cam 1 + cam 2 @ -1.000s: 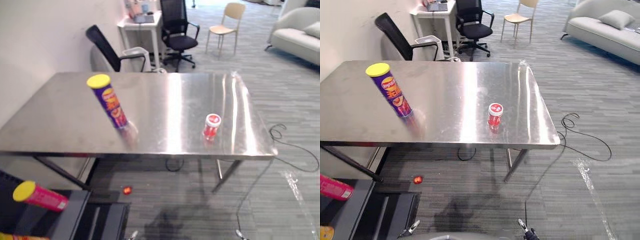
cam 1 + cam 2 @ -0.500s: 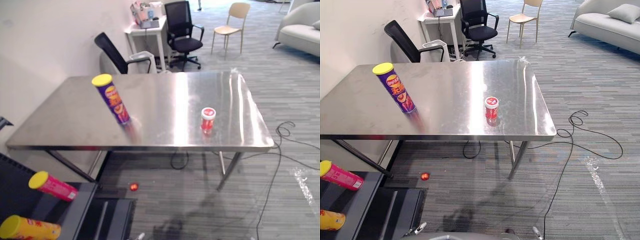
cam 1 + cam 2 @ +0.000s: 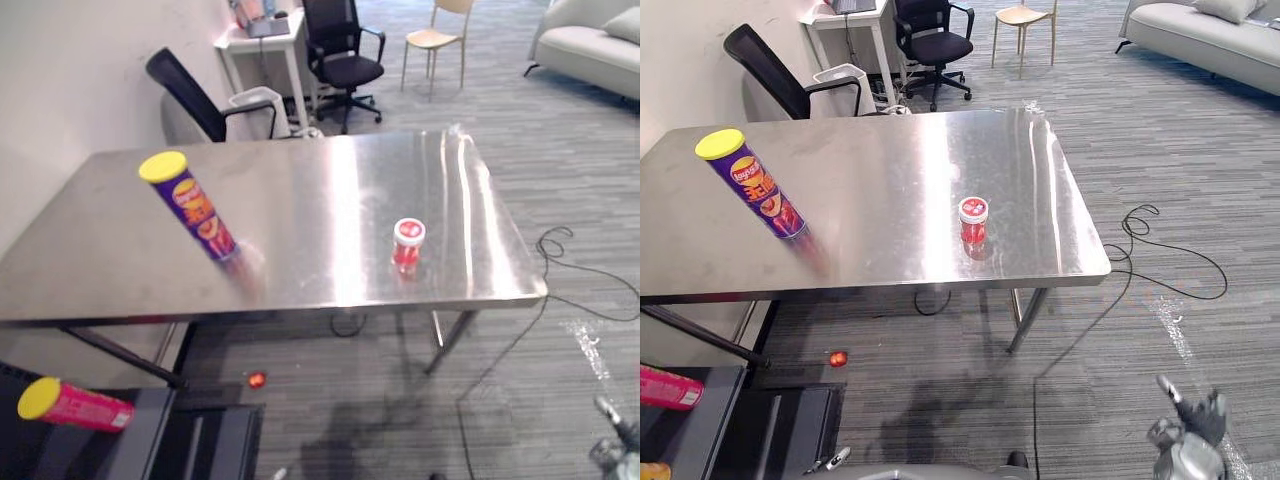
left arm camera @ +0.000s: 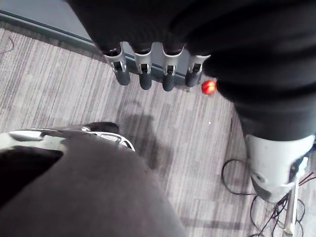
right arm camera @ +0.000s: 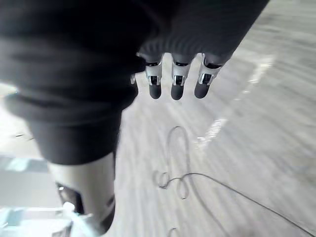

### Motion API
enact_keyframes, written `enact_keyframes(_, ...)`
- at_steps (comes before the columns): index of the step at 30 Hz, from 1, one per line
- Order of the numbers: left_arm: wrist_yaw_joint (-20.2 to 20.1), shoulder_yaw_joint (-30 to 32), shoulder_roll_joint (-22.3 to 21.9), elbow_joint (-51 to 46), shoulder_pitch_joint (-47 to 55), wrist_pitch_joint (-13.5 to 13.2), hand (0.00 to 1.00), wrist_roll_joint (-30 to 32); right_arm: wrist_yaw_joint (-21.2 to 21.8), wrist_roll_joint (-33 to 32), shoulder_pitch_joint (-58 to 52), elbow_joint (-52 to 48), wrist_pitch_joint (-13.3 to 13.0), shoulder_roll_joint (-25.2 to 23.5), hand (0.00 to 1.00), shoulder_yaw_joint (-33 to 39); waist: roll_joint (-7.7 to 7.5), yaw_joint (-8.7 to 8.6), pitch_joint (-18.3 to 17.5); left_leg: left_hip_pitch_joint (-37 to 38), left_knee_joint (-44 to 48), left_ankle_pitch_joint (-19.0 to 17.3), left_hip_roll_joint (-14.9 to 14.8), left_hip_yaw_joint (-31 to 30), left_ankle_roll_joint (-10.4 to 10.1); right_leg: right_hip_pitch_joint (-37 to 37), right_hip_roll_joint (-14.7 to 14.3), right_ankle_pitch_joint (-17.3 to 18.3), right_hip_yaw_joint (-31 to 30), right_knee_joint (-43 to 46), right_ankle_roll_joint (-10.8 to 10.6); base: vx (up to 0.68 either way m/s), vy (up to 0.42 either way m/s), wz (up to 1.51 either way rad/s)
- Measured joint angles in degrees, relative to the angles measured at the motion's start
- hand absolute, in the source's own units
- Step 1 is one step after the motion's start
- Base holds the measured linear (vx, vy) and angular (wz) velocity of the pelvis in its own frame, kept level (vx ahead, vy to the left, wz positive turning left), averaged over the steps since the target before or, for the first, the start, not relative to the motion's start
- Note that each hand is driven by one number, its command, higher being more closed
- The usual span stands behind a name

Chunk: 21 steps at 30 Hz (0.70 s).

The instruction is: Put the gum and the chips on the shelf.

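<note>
The purple cylindrical chips can with yellow lid (image 3: 190, 205) stands on the steel surface (image 3: 330, 180), well apart from the red gum tub with white lid (image 3: 408, 243), at its 9 o'clock. The left hand (image 4: 144, 74) and right hand (image 5: 177, 81) hang with fingers straight, holding nothing.

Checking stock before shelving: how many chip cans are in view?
2. A purple can stands on the steel table, toward its left; a pink can stands on the dark shelf at lower left. Others may be hidden beyond the view's edge.
</note>
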State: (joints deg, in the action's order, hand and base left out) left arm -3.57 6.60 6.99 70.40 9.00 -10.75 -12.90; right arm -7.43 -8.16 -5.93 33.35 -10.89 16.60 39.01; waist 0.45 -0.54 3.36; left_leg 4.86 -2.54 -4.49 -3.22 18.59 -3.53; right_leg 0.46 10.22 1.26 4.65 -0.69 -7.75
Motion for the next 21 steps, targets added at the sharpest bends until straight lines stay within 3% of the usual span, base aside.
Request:
enact_keyframes(4,0.0,0.1,-0.1,-0.6,0.6,-0.4,0.00,-0.5,-1.9,5.6,-1.4,-8.9,-1.7,-0.3,0.00,-0.9,-0.14,-0.09,-0.2,-0.4,1.0,-0.7,-0.3,0.0,-0.1,-0.2,0.2,0.0,-0.4,0.1,0.0,0.00,-0.007,-0.05)
enact_keyframes(10,0.0,0.6,-0.3,-2.4,2.2,-0.5,0.00,-0.7,-2.1,8.2,-3.8,-18.6,-1.9,-3.3,0.00,-2.5,-0.52,-0.55,-0.8,-0.7,1.1,-0.7,-0.1,-0.1,-0.1,-0.4,0.4,0.0,-0.4,0.1,0.0,-0.04,-0.017,-0.02)
enact_keyframes(14,-0.1,0.7,-0.5,-2.7,3.0,-0.5,0.00,-0.7,0.0,8.3,-6.8,-31.2,-2.6,-3.4,0.00,-6.0,-0.28,-0.64,-1.9,-0.8,0.9,-0.6,0.1,-0.5,0.0,-0.8,0.6,0.0,-0.2,0.1,0.0,-0.05,-0.010,0.00)
enact_keyframes(21,-0.4,1.7,-0.2,-3.4,4.1,-0.5,0.00,-1.3,4.4,8.1,-8.3,-42.1,-4.7,-3.3,0.00,-9.7,-1.48,-0.60,-3.4,-1.7,0.7,-0.2,0.6,-2.1,0.6,-0.5,1.1,0.0,1.5,-0.1,-0.1,0.00,-0.006,0.13)
